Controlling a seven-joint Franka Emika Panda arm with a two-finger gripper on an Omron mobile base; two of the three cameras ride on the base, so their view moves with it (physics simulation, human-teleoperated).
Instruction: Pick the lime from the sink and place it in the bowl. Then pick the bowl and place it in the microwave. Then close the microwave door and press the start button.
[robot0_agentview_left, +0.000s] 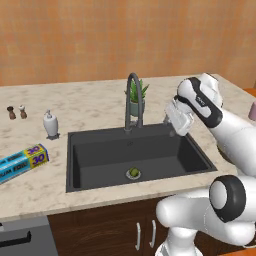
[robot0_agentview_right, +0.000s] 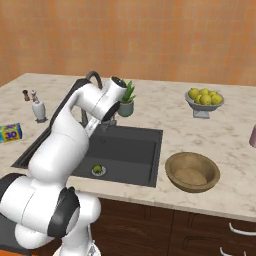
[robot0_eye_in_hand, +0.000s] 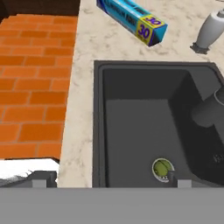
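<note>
Closest to the cameras, the robot's big white arm bends up and over the counter (robot0_agentview_left: 90, 107). Its gripper (robot0_agentview_left: 176, 121) hangs in the air above the right part of the sink (robot0_agentview_left: 80, 165), close to the dark faucet (robot0_agentview_left: 133, 100). The 2 fingers are spread wide and hold nothing.

Down in the sink, the lime (robot0_agentview_left: 133, 173) sits right on the round drain (robot0_eye_in_hand: 162, 169), near the front wall of the basin. In the hand view the lime (robot0_eye_in_hand: 161, 167) shows low in the picture, just beside one dark fingertip. The gripper is well above it and does not touch it.

On the counter to the right of the sink stands the wooden bowl (robot0_agentview_right: 192, 172). It looks empty. Far behind it sits a grey dish of yellow fruit (robot0_agentview_right: 204, 102). A small green plant (robot0_agentview_right: 127, 102) stands behind the faucet. On the left of the sink are a white soap bottle (robot0_agentview_left: 50, 125), a blue foil box (robot0_agentview_left: 22, 162) and 2 little shakers (robot0_agentview_left: 16, 112).

So the task looks like it is only at the start. The lime is not picked up yet. Putting it in the bowl is still left, and so is carrying the bowl to the microwave, shutting the door and pressing start. The next move is probably to go down to the lime.
</note>
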